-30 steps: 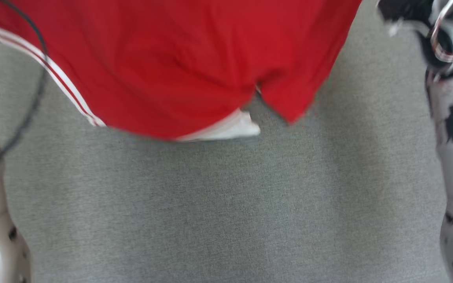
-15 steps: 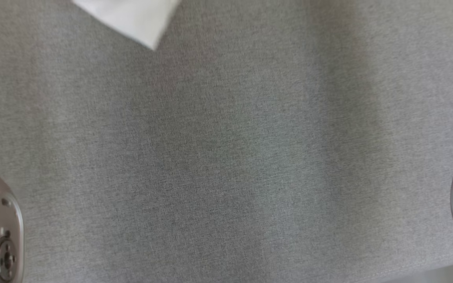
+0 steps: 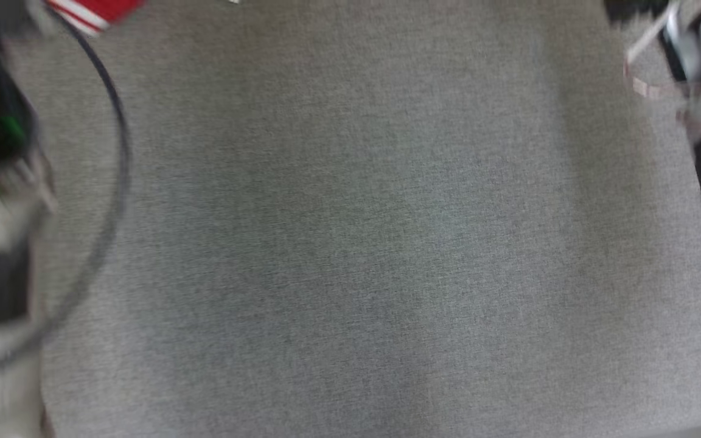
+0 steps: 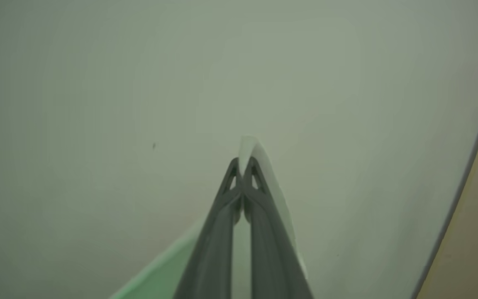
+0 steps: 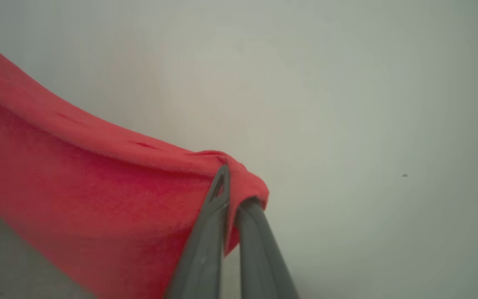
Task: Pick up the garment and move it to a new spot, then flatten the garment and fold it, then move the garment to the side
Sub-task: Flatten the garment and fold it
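The right gripper point(image 5: 232, 187) pinches a bunched red edge of the garment point(image 5: 77, 199) and the left gripper point(image 4: 243, 161) pinches a thin white edge of it, both held above the broad, open grey tabletop point(image 3: 350, 243).

the garment point(image 5: 77, 187) is bright red with thin white-and-red stripes at one edge and a white trim, the cloth surface point(image 3: 350, 243) is flecked mid grey, the left gripper point(image 4: 243, 164) and right gripper point(image 5: 232, 191) are dark grey, and the cable point(image 3: 120, 140) is black.
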